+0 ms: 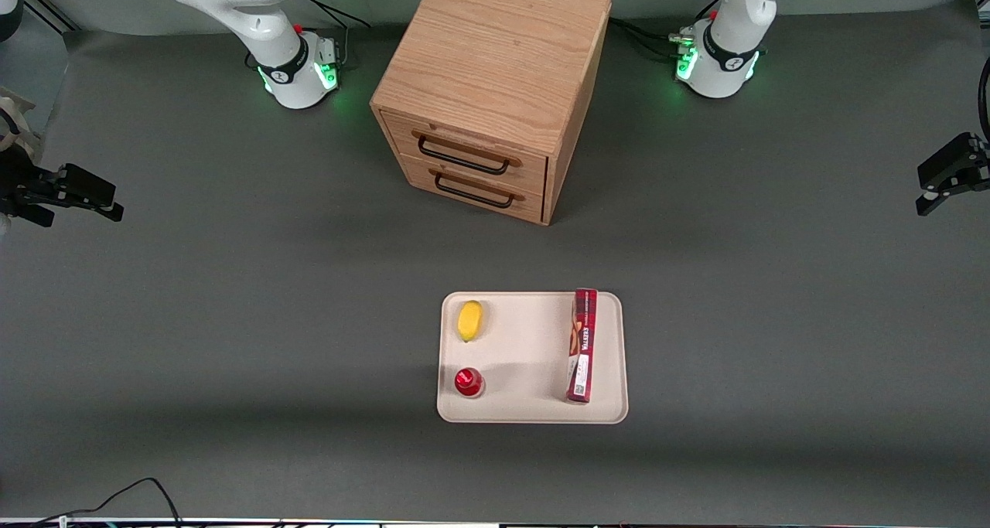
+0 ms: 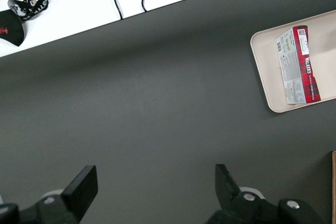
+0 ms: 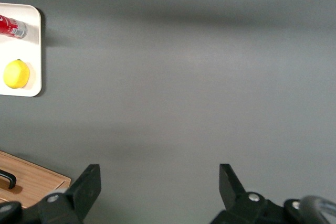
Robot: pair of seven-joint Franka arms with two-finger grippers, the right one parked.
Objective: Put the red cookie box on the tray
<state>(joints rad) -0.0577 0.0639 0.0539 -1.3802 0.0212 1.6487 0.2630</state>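
Pincer (image 2: 152, 192) hanging wide and empty over bare desk (image 1: 773, 319) at working arm's end. Red cookie box (image 1: 582, 345) lying in tray (image 1: 534, 412) with lemon (image 1: 469, 320) and red-capped object (image 1: 469, 382).

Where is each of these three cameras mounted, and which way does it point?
Front view: high up, facing both arms, looking down on the table, the wooden drawer cabinet and the tray; both arm bases show, with the gripper open at the working arm's end.
Left wrist view: on the working arm's wrist, looking down past its own fingers at the mat and part of the tray.
Right wrist view: on the parked arm's wrist, also looking down at the mat.
Shared: front and left wrist views both show the red cookie box on the tray.
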